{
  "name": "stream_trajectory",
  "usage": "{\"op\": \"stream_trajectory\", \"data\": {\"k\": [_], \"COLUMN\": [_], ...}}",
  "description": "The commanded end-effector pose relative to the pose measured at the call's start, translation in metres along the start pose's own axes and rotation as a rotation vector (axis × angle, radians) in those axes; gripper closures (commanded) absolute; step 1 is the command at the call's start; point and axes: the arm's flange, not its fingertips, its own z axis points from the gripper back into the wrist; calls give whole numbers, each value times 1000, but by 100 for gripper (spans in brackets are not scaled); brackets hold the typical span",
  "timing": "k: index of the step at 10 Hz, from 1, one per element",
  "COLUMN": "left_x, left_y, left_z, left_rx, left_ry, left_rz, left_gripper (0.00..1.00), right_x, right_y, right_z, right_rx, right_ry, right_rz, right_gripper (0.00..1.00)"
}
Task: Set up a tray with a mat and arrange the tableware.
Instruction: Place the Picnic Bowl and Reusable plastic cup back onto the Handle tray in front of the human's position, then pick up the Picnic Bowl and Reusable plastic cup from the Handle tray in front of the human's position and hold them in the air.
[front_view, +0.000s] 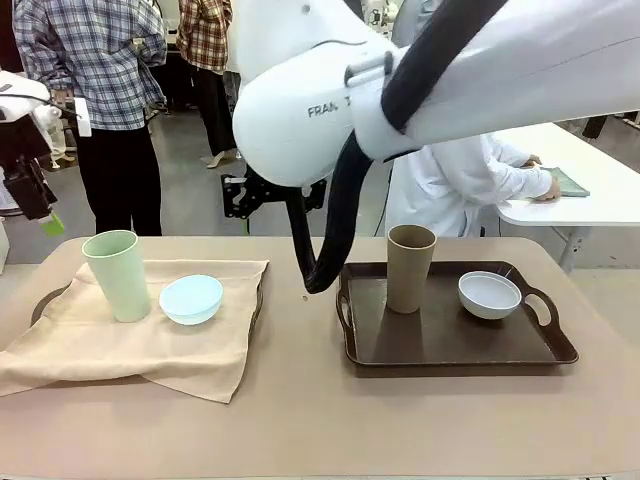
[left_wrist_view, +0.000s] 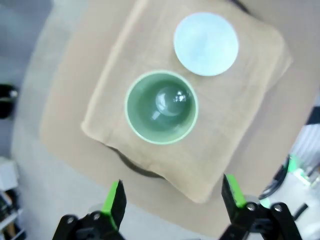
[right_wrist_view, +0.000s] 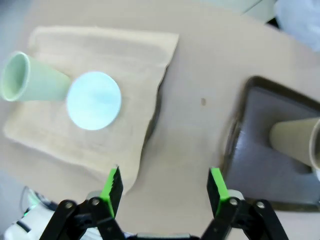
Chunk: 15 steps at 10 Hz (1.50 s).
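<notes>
A pale green cup (front_view: 116, 274) and a light blue bowl (front_view: 191, 299) stand on a beige mat (front_view: 140, 330) that covers the left tray (front_view: 45, 300). On the bare dark right tray (front_view: 450, 345) stand a brown cup (front_view: 409, 267) and a white bowl (front_view: 489, 294). My left gripper (left_wrist_view: 172, 202) hangs open high above the green cup (left_wrist_view: 161, 107) and blue bowl (left_wrist_view: 206, 44), holding nothing. Over the table between the trays my right gripper (right_wrist_view: 165, 190) is open and empty, with the mat (right_wrist_view: 125, 75), blue bowl (right_wrist_view: 94, 100), green cup (right_wrist_view: 30, 77) and brown cup (right_wrist_view: 295, 142) below it.
The right arm's white body (front_view: 420, 80) and black cable (front_view: 335, 240) hang over the table's middle. A person in white sits at a white table (front_view: 570, 190) at the back right. Two people in plaid shirts stand at the back left.
</notes>
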Motion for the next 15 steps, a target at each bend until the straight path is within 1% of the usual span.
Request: {"op": "stream_trajectory", "data": {"k": [1, 2, 3, 4, 15], "left_x": [19, 34, 39, 21, 21], "left_y": [-9, -13, -12, -13, -13], "left_z": [10, 12, 11, 13, 13], "left_rx": [29, 32, 10, 39, 39], "left_ry": [78, 40, 2, 27, 27], "left_rz": [63, 128, 162, 74, 74], "left_gripper": [0, 0, 0, 0, 0], "right_x": [-9, -3, -3, -3, -3], "right_y": [-14, -23, -7, -7, -7], "right_z": [4, 4, 9, 9, 9], "right_rx": [-21, -12, -16, -16, -16], "right_ry": [18, 29, 2, 2, 2], "right_rz": [-63, -99, -16, -16, -16], "right_gripper": [13, 13, 13, 13, 13]}}
